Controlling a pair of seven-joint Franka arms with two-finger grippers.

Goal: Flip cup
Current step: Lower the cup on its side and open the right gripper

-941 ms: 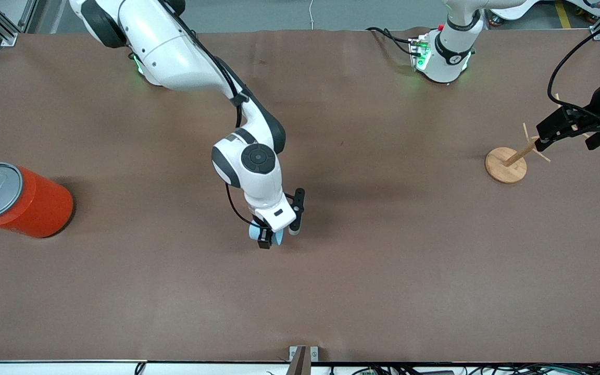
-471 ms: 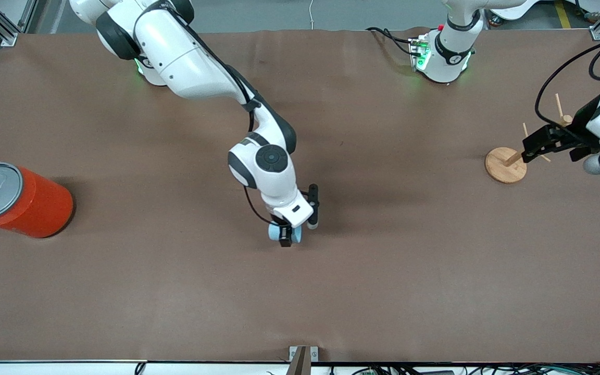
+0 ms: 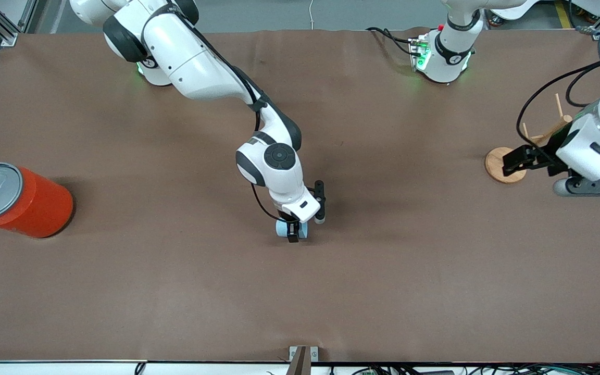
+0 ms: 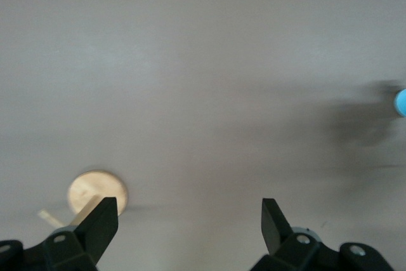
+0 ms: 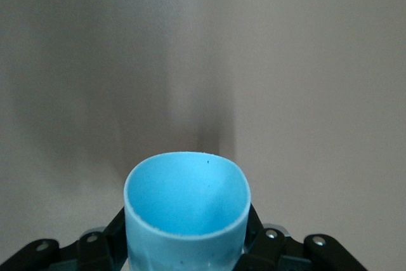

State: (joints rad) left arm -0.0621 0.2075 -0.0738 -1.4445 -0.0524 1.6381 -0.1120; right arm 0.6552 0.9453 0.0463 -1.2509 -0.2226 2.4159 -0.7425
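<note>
Shifted toward left arm's end: right gripper clamping smooth tapered cup; left gripper wide, empty.

In the front view the right gripper and its wrist cover most of the cup; only slivers of pale blue show. In the right wrist view the cup's lower body runs off the picture's edge. The left gripper hides part of the wooden peg stand. The left wrist view cuts both finger bases off and shows the cup only as a blue sliver at the edge.
</note>
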